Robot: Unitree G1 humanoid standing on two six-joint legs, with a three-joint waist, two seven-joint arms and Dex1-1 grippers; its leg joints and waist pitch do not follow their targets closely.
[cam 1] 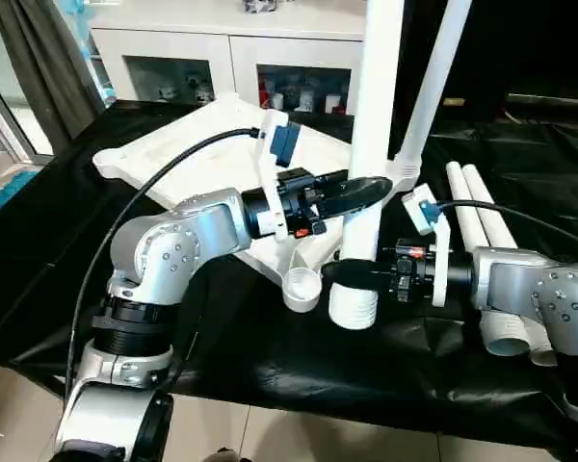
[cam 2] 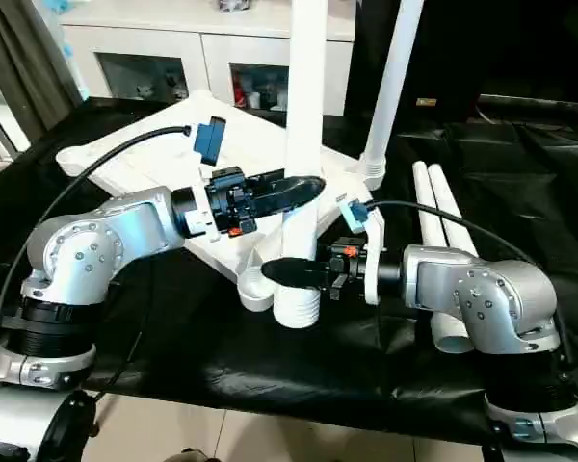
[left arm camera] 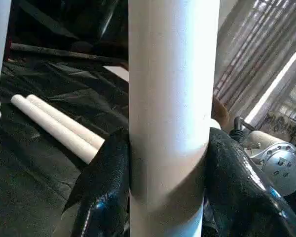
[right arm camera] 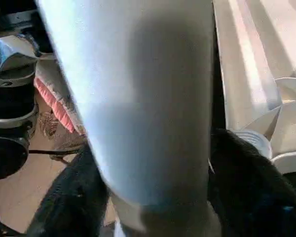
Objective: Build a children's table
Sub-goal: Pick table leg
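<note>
The white tabletop [cam 1: 193,144] lies upside down on the black-covered bench, tilted, with its ribbed underside showing. One white leg [cam 1: 432,87] stands upright in its far corner socket. A second leg [cam 1: 378,106] is upright in front of it, and its threaded lower end [cam 1: 353,310] hangs just beside the near corner socket [cam 1: 302,287]. My left gripper [cam 1: 371,190] is shut on this leg at mid height, a black finger [left arm camera: 106,187] pressed on each side. My right gripper [cam 1: 352,272] reaches around the same leg lower down, just above the threads.
Two more white legs [cam 1: 486,231] lie side by side on the black cloth at the right. A white cabinet with glass doors [cam 1: 222,58] stands behind the bench. The bench's front edge runs just below my forearms, with floor beyond.
</note>
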